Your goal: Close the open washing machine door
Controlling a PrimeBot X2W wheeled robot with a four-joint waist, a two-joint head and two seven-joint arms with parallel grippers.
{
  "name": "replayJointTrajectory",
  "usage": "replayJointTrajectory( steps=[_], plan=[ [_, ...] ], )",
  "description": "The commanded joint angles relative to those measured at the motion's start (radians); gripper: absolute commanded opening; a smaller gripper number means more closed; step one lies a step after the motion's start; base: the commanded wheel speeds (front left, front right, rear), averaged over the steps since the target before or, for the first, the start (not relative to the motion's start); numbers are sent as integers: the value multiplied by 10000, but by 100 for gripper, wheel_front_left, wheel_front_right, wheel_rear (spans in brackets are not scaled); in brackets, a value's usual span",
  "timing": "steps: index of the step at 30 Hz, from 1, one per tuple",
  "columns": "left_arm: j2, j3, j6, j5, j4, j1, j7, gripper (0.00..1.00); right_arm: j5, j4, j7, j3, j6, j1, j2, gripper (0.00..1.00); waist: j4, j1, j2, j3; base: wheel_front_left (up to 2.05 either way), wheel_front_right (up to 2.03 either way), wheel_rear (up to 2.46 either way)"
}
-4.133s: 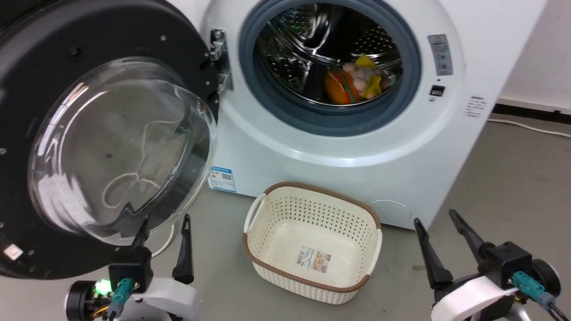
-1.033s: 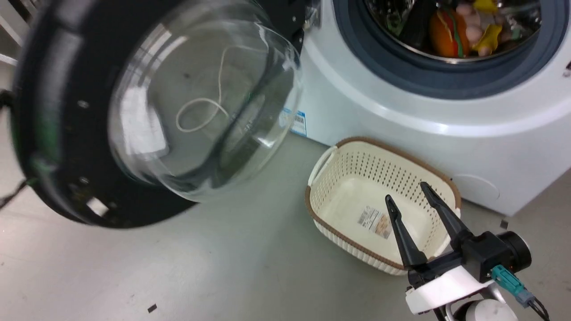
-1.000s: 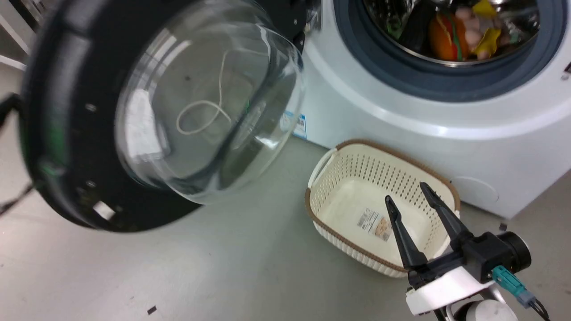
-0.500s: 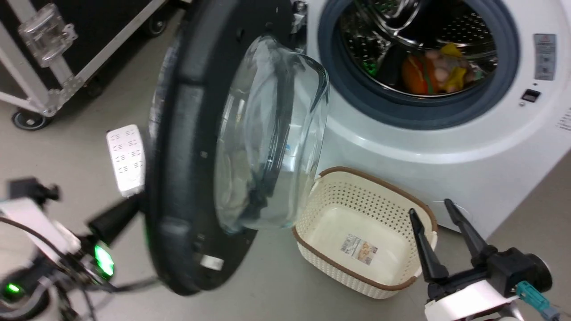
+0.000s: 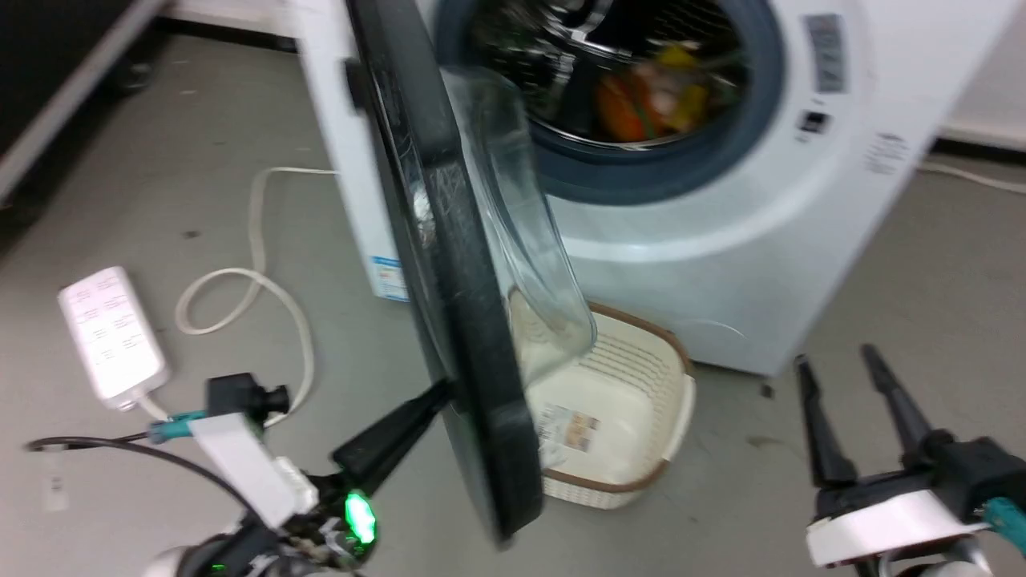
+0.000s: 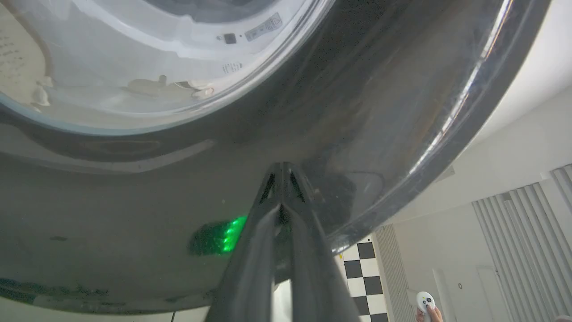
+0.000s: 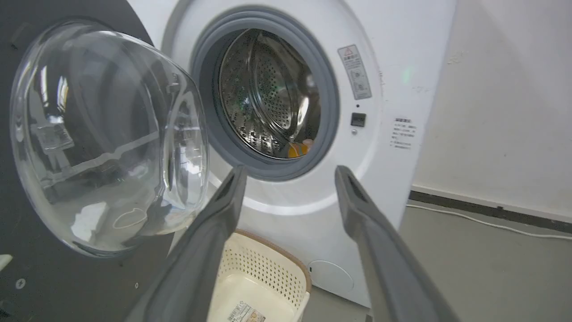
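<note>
1. Two dark fingers of the left gripper point(image 5: 437, 397) are pinched tight together with nothing between them. Their tips look to be pressed against the glossy black outer face of the door point(image 5: 449, 264), low down near its free edge.
2. From the left wrist view, the tips meet their own reflection on that face, just below the glass bowl point(image 6: 134, 67), so I take it as contact rather than a near miss.
3. From where the head looks, the door stands almost edge-on. Its face runs from the hinge side up by the washer point(image 5: 721, 240) down toward the robot, and the glass bowl bulges out on the far side, toward the machine.
4. What matters next is direction: the drum opening point(image 5: 641, 172) lies beyond the door from the left gripper, off to the robot's right and forward. A push through the outer face should swing the door onto it.
5. I judge the door about halfway round, with the latch side well apart from the washer front.
6. The left arm is the nearer one and sits on the correct side. The right gripper point(image 5: 835, 361) hangs wide open and holds nothing, well apart on the bowl side.
7. Below the door's sweep a cream basket point(image 5: 641, 417) sits on the floor just beside the washer, and toys point(image 5: 649, 92) lie inside the drum.
</note>
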Motion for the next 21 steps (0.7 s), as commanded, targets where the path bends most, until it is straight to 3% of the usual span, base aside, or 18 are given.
replayJointTrajectory(
  steps=[1,10,15,21],
  plan=[
    [-29,-281,-140,-36,22,54,-256,0,128,-15,-45,-122,8,-139,-1,100,-854,0,-1,390,0,0,0],
    [-31,-2077,-456,-380,996,-1205,-2486,0,646,31,-45,-897,8,-502,-1,100,-3026,0,-1,1588,0,0,0],
    [-31,-2386,-448,-480,1828,-2551,-3831,0,979,30,-45,-789,8,-616,-1,100,-4025,0,-1,2113,0,0,0],
    [-31,-2366,-382,-821,3293,-4532,-5562,0,1227,51,-45,-545,8,-652,-1,100,-4646,0,-1,2467,0,0,0]
  ],
)
